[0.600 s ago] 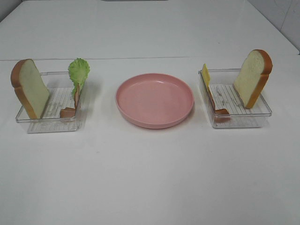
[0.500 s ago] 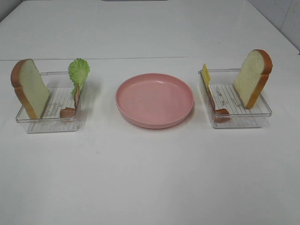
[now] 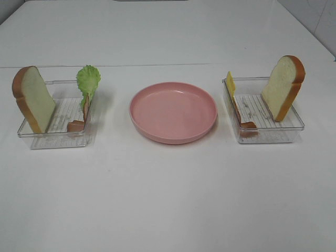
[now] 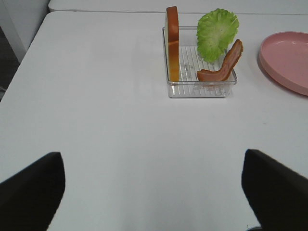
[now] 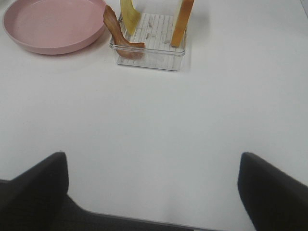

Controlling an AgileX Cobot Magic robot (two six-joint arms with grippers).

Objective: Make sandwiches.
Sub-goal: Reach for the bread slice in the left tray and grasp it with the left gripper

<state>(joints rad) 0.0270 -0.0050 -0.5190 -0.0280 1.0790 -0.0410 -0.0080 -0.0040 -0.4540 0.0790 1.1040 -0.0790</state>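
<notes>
Two spongy white bread slices [image 3: 38, 100] [image 3: 281, 86], orange-brown crusted, stand in ribbed clear trays [image 3: 52, 140] [image 3: 268, 136] flanking the glossy pink plate [image 3: 173, 112]; both grippers [image 4: 153, 192] [image 5: 153, 192] gape wide, empty.

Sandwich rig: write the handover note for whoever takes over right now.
Grippers: the left gripper and the right gripper are both open and hold nothing, each over the table short of its tray.
The left tray holds a bread slice, lettuce and a meat strip, all propped up.
The right tray holds cheese, a second meat strip and a second bread slice.
The pink plate sits between the trays with nothing on it.
Done: nothing stacked yet.
Left: all the layering.
</notes>
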